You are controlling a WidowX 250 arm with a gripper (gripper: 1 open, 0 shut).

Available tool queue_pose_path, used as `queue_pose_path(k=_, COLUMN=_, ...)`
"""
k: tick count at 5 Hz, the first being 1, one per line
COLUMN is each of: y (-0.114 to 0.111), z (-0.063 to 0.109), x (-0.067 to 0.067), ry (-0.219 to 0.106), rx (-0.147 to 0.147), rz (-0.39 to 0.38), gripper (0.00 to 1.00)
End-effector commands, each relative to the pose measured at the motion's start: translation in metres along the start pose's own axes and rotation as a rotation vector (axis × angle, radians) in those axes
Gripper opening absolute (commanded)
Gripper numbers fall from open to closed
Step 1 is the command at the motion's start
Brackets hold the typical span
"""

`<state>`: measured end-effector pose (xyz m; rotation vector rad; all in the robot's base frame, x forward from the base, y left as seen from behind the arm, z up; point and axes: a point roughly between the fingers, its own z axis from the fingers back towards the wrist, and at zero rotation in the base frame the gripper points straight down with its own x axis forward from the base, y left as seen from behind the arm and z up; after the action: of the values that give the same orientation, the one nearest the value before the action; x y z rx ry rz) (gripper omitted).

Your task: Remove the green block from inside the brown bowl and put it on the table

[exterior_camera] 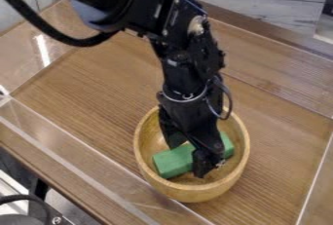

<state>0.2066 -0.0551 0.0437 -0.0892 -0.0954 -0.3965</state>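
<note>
The green block (170,160) lies flat inside the brown bowl (163,183), which sits on the table (92,83) near its front edge. My black gripper (190,157) reaches straight down into the bowl. It is open, with one finger on each side of the block's middle. The arm hides the block's centre; its left end and a bit of its right end show.
Low clear plastic walls (58,146) edge the wooden tabletop, close to the bowl's front and left. The black arm (143,15) comes in from the upper left. Bare wood lies to the left and behind the bowl.
</note>
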Motion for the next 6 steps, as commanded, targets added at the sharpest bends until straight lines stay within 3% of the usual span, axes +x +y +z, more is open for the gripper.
queue_pose_path(k=1, y=-0.0035, z=-0.0013, x=0.0047, ry=-0.016, rx=0.006, rz=-0.017, gripper=1.0)
queue_pose_path(k=3, y=-0.0062, z=-0.0089, x=0.0066, ry=-0.012, rx=0.013, rz=-0.019, gripper=1.0)
queue_pose_path(k=4, y=-0.0057, z=-0.0097, x=0.0081, ry=-0.011, rx=0.02, rz=-0.018, gripper=0.0)
queue_pose_path(k=6, y=-0.0051, z=-0.0057, x=0.0107, ry=-0.008, rx=0.029, rz=-0.005, gripper=0.0)
